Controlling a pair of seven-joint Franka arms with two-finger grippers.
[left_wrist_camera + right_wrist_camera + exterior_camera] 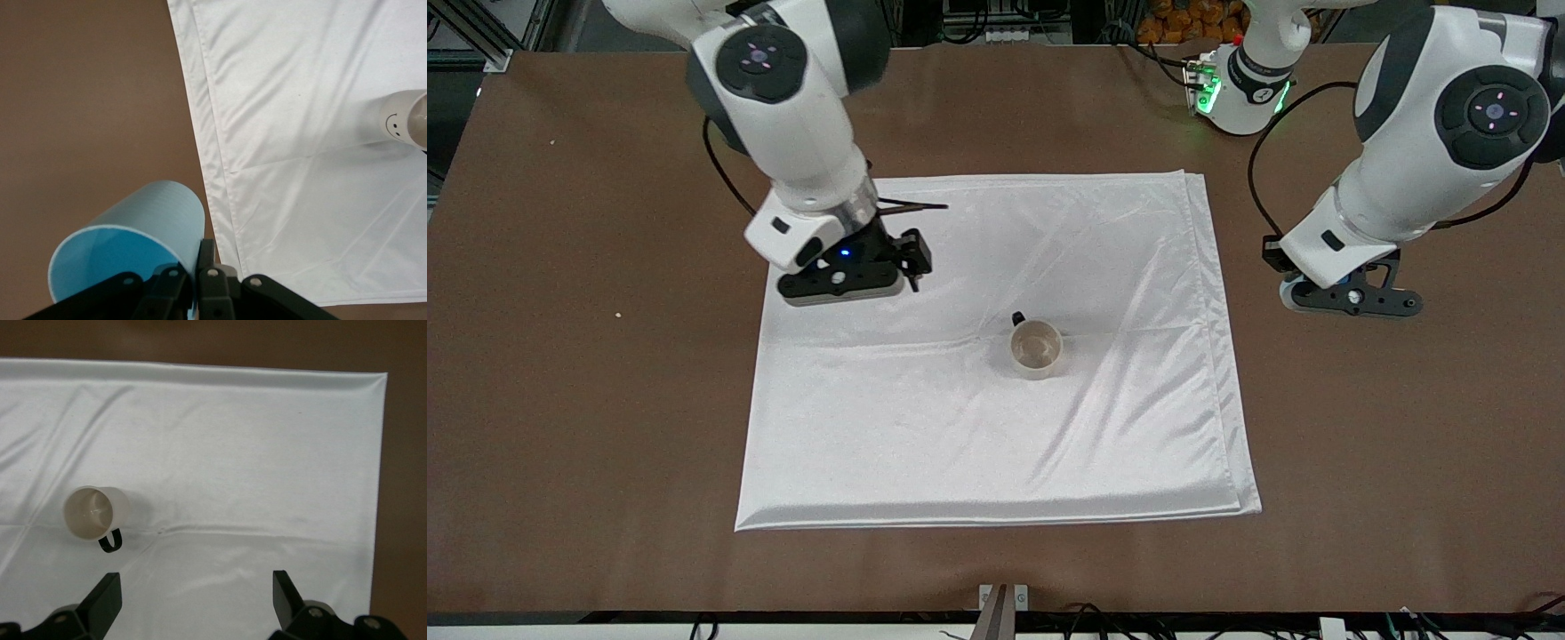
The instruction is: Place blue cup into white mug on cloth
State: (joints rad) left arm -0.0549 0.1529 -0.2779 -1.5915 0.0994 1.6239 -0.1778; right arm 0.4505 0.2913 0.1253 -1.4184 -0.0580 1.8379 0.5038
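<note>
The white mug point(1036, 348) stands upright and empty near the middle of the cloth point(996, 444); it also shows in the left wrist view point(407, 119) and the right wrist view point(95, 512). My left gripper point(1352, 300) is shut on the rim wall of the blue cup point(143, 223), one finger inside and one outside point(200, 267). It holds the cup tilted over the bare table beside the cloth's edge at the left arm's end. A sliver of the cup shows in the front view point(1287, 289). My right gripper point(845, 283) hangs open and empty over the cloth point(233, 440) near its corner point(197, 595).
The brown table point(560, 356) surrounds the cloth point(300, 100). The cloth is folded double with layered edges at the left arm's end. A cable hangs beside the right arm's wrist.
</note>
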